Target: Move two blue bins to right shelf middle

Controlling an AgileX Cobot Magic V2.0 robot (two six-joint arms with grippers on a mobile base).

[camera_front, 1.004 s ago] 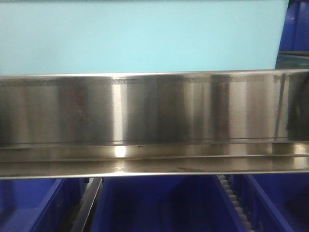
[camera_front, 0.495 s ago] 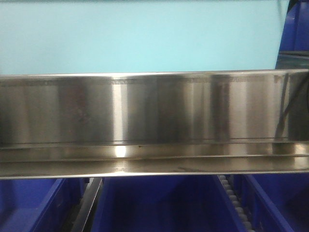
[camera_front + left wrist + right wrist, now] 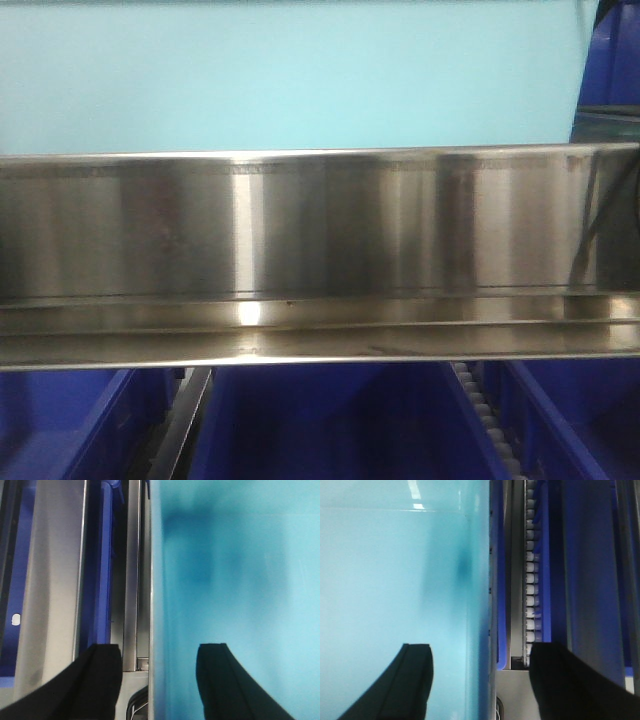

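A pale blue bin (image 3: pixel 290 75) fills the top of the front view, standing just behind a steel shelf rail (image 3: pixel 320 230). In the left wrist view the bin's wall (image 3: pixel 235 580) takes up the right half. My left gripper (image 3: pixel 159 655) is open and straddles the bin's left edge, one black finger (image 3: pixel 100 680) outside it and the other over the pale wall. In the right wrist view the bin (image 3: pixel 395 580) fills the left half. My right gripper (image 3: pixel 482 652) is open astride the bin's right edge, with its outer finger (image 3: pixel 560 680) over the shelf frame.
Dark blue bins (image 3: pixel 330 420) sit on the level below the rail, and another dark blue bin (image 3: pixel 612 60) is at the upper right. A roller track (image 3: pixel 532 570) runs beside the bin's right edge. Steel frame uprights (image 3: pixel 132 570) stand close to its left edge.
The pale bin's upper right corner has shifted slightly left in the front view. A dark cable has also come into view at the right edge.
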